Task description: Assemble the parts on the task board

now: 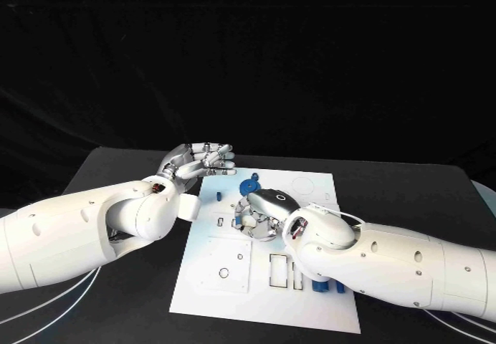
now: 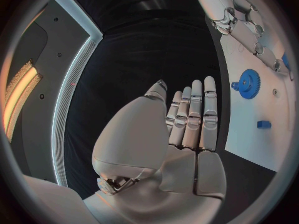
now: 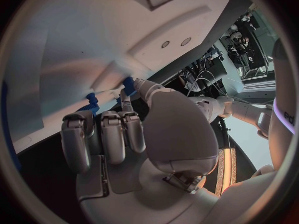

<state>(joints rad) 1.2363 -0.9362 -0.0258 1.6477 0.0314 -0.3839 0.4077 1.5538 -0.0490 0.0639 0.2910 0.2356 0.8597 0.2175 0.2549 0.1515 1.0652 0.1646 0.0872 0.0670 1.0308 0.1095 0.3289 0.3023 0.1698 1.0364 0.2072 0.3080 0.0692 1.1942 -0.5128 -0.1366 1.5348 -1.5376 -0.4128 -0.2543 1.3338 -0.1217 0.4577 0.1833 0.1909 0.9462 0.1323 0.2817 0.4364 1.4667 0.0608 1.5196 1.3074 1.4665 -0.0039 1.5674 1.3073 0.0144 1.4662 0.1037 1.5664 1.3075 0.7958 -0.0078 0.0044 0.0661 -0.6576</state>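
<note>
The white task board (image 1: 222, 287) lay flat on the counter; a blue toothed gear (image 2: 248, 83) stood just beyond the left hand's (image 1: 198, 163) empty fingers, held straight together. The right hand's (image 1: 261, 213) fingers pinched a small blue part (image 3: 129, 86).

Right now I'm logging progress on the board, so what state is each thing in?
Left robot hand: raised beside the board, fingers together, holding nothing.
Right robot hand: above the board, fingertips on a small blue part.
Blue gear: lying flat on the board, untouched.
Small blue block: loose on the board.
White board: flat on the table.
</note>
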